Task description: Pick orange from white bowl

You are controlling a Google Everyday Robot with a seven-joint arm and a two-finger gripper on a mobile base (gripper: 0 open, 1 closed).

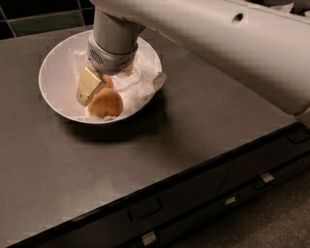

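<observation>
The white bowl stands at the back left of the dark countertop, lined with crumpled white paper. One orange lies in full view at the bowl's near side. A second orange sits just behind it and shows only as a sliver, mostly hidden by my gripper. My gripper reaches down into the bowl from the upper right. Its tan tip sits over the hidden orange and close above the near orange.
The dark countertop stretches to the right and front of the bowl. Its front edge drops to drawers with handles. My large white arm spans the upper right. A dark tiled wall runs behind.
</observation>
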